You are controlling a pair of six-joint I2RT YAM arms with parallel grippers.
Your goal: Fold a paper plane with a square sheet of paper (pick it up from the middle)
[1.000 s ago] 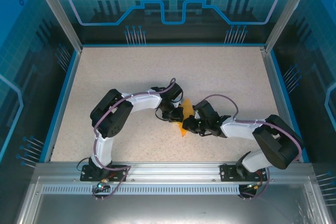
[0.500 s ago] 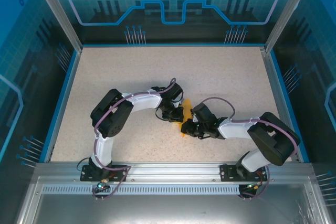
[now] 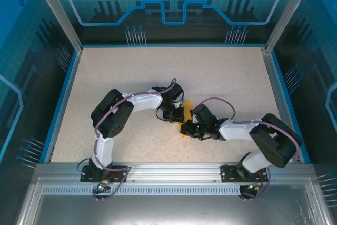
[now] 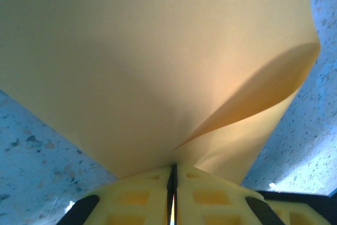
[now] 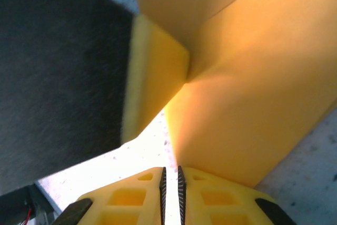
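Note:
The square sheet of paper [image 3: 186,105] is bright orange and folded, standing up off the table between the two grippers at mid-table. My left gripper [image 3: 178,115] is shut on it. In the left wrist view the paper [image 4: 158,67] rises straight out of the shut left gripper [image 4: 172,166] and curls over at the right. My right gripper [image 3: 185,128] sits right against the paper's lower part. In the right wrist view the right gripper [image 5: 170,168] shows a thin slit with bright table through it, and the paper [image 5: 253,93] passes just right of that slit.
The speckled beige table [image 3: 131,72] is ringed by a blue rim [image 3: 63,98] and see-through walls. In the right wrist view the left gripper's pale finger [image 5: 152,72] and dark body [image 5: 58,77] stand close on the left.
The right gripper has slid a little over the paper's lower tip. Its jaws have parted slightly. The left arm has stayed still.

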